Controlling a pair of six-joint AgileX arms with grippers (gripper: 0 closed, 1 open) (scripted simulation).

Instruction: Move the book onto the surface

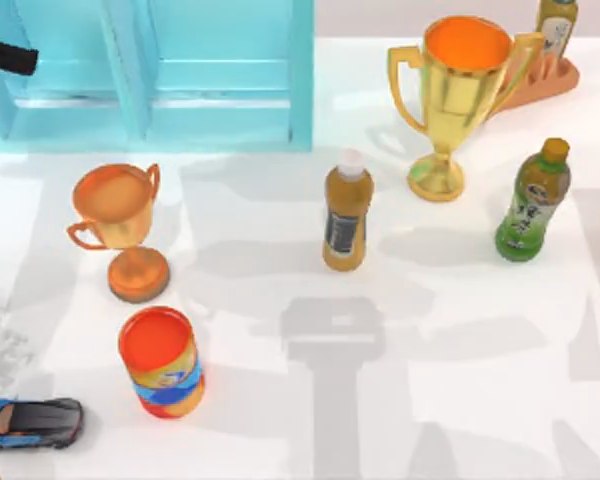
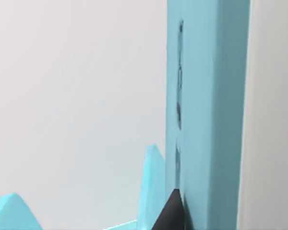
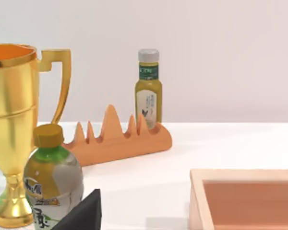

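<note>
The book (image 2: 209, 115) stands upright as a tall teal-blue slab with dark embossed marks on its cover. A black part of my left gripper (image 2: 172, 215) lies against that cover near its lower end. In the top view my left gripper (image 1: 2, 52) is at the far back left, beside the turquoise shelf unit (image 1: 160, 75). The surface (image 1: 460, 330) is the broad white tabletop with faint grey shapes. A black tip of my right gripper (image 3: 81, 213) sits low in the right wrist view, near a green bottle (image 3: 53, 184).
On the table stand a copper trophy (image 1: 120, 225), an orange-lidded can (image 1: 160, 362), a toy car (image 1: 30, 422), a yellow bottle (image 1: 347, 212), a gold trophy (image 1: 458, 95), the green bottle (image 1: 532, 202) and an orange rack (image 1: 550, 75). A wooden box (image 3: 245, 199) is close to my right gripper.
</note>
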